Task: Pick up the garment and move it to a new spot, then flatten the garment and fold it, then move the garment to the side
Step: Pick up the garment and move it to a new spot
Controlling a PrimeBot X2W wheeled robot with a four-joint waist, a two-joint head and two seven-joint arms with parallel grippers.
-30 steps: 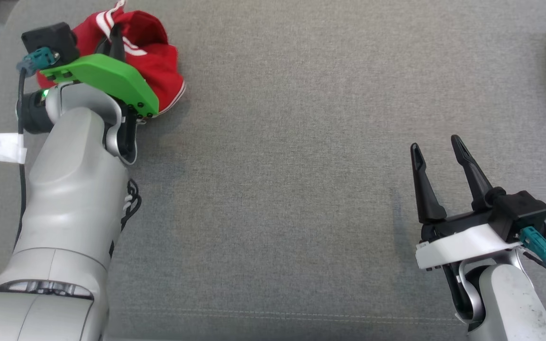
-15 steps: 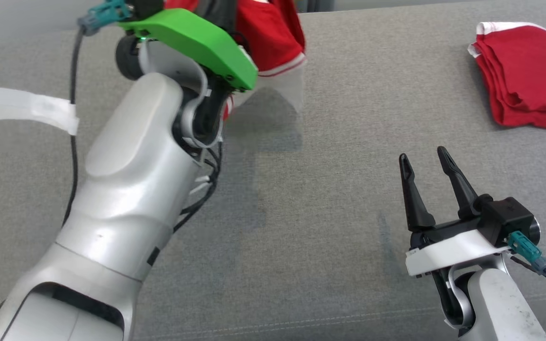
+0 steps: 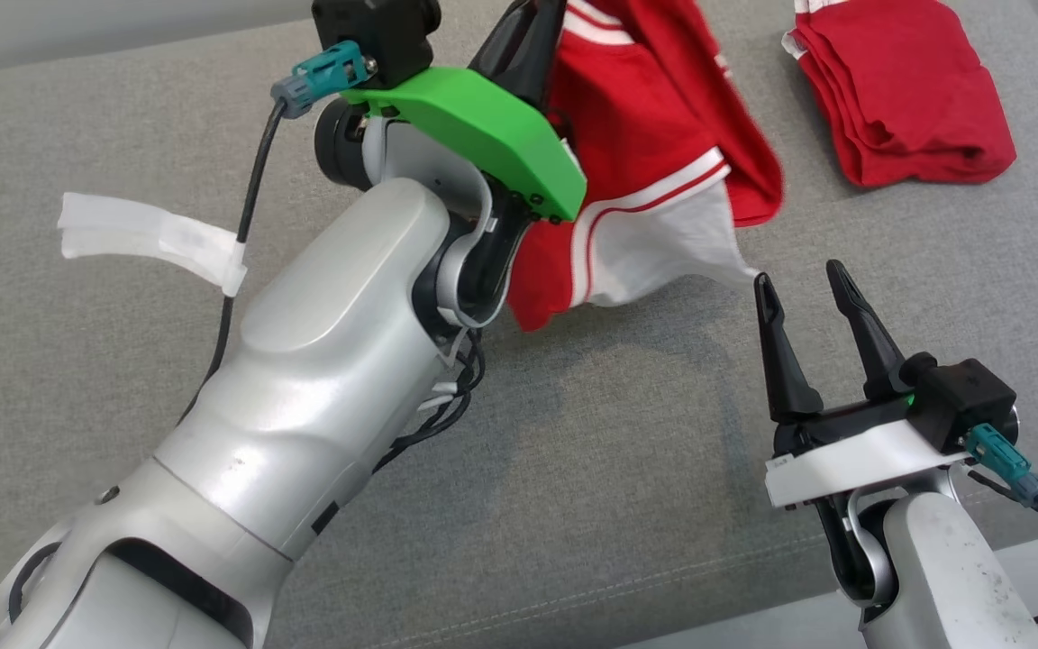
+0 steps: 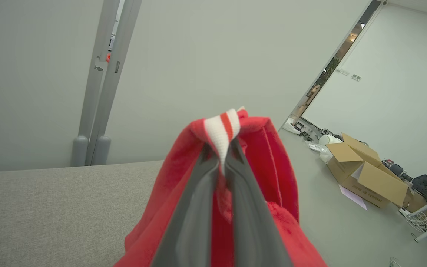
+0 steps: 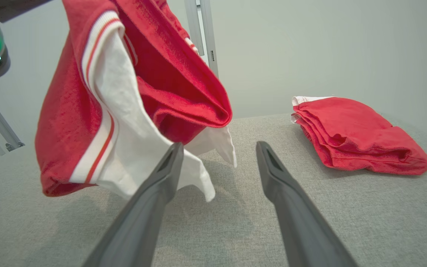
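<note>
A red garment [image 3: 654, 135] with white trim and a white panel hangs in the air, clear of the grey cushioned surface [image 3: 573, 469]. My left gripper [image 4: 222, 152] is shut on its striped white-and-red hem, with the dark fingers [image 3: 523, 50] rising to the head view's top edge. The cloth's lowest white corner dangles just left of my right gripper [image 3: 798, 273]. In the right wrist view the garment [image 5: 184, 85] hangs above and left of the right gripper [image 5: 219, 145], which is open and holds nothing.
A folded red garment [image 3: 906, 90] lies at the far right of the surface, also in the right wrist view [image 5: 350, 133]. White tape [image 3: 150, 239] flaps from the left arm's cable. Cardboard boxes [image 4: 365, 174] stand on the floor beyond the surface.
The head camera has turned toward the right. My left arm has lifted the garment off the surface and carried it rightward, close to the right gripper, which has stayed open.
</note>
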